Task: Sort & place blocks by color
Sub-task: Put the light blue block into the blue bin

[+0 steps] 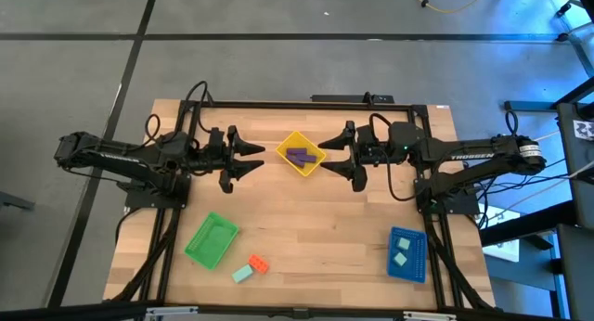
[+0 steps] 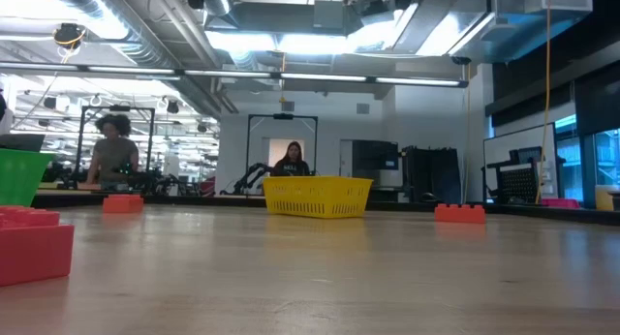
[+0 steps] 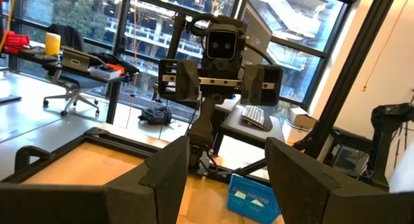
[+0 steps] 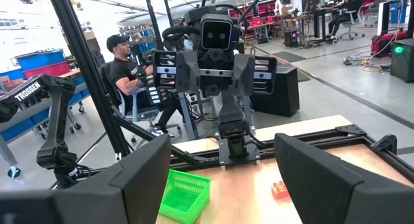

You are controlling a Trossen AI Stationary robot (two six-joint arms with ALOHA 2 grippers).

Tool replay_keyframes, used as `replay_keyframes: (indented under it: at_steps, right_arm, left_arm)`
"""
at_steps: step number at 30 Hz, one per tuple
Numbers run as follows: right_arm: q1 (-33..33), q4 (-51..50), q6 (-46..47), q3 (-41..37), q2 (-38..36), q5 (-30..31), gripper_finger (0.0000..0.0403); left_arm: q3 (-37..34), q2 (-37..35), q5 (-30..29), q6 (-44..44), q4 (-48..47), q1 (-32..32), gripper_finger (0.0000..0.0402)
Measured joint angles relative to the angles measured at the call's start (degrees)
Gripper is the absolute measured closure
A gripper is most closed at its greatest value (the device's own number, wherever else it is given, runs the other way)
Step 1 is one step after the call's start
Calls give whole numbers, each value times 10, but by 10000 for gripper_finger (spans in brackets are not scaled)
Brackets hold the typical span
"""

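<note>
Left gripper (image 1: 257,160) open, empty, just left of the yellow tray (image 1: 300,153). Green tray (image 1: 212,239) front left; teal block (image 1: 242,274) and orange block (image 1: 258,263) just right of it on the table (image 1: 316,228). Purple blocks (image 1: 299,157) in the yellow tray. Right gripper (image 1: 327,157) open, empty, just right of that tray. Blue tray (image 1: 406,254) front right holds two teal blocks (image 1: 403,249).
</note>
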Motion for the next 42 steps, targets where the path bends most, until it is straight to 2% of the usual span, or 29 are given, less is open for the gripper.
replay_keyframes:
  at_steps: [19, 28, 33, 38, 42]
  right_arm:
    - [0, 0, 3, 0, 0, 0, 126]
    - [0, 0, 3, 0, 0, 0, 126]
    - [0, 0, 3, 0, 0, 1, 126]
    - [0, 0, 6, 0, 0, 27, 126]
    - [0, 0, 4, 0, 0, 37, 126]
  left_arm:
    - [3, 0, 17, -13, -11, -3, 208]
    - [89, 3, 15, -1, -209, -27, 209]
    - [117, 2, 0, -2, -285, -49, 209]
    - [134, 16, -20, -34, -336, -96, 209]
    - [150, 60, -33, -51, -352, -151, 209]
